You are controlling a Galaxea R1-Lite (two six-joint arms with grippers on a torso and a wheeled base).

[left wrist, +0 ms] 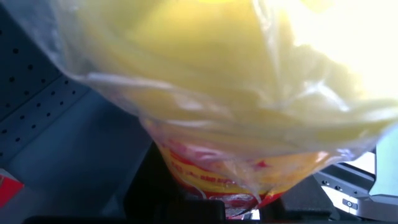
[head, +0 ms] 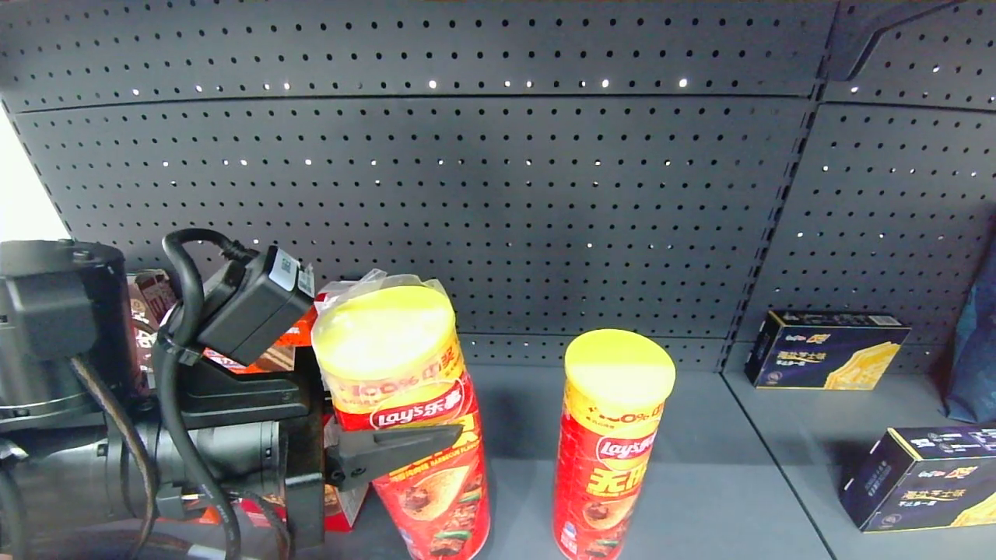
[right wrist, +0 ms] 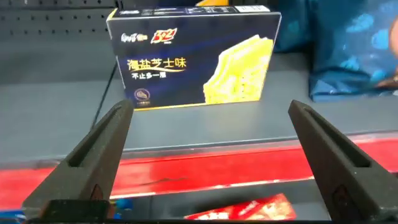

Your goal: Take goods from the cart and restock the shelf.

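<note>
My left gripper (head: 405, 445) is shut on a red chip can (head: 412, 404) with a yellow lid and loose clear plastic over its top. It holds the can upright over the left part of the grey shelf (head: 700, 482); the can's base is cut off below. One dark finger (head: 389, 453) crosses the can's front. In the left wrist view the plastic-covered lid (left wrist: 236, 74) sits close above the red can body (left wrist: 217, 177). A second, matching can (head: 615, 443) stands on the shelf just to its right. My right gripper (right wrist: 214, 155) is open in front of a dark blue box (right wrist: 193, 56).
Two dark blue boxes (head: 825, 350) (head: 926, 478) lie on the right shelf section beside a blue bag (head: 976, 342). Brown and red packs (head: 152, 311) stand behind my left arm. A perforated back panel (head: 498, 202) closes the shelf. A red strip (right wrist: 217, 169) runs along the shelf's front edge.
</note>
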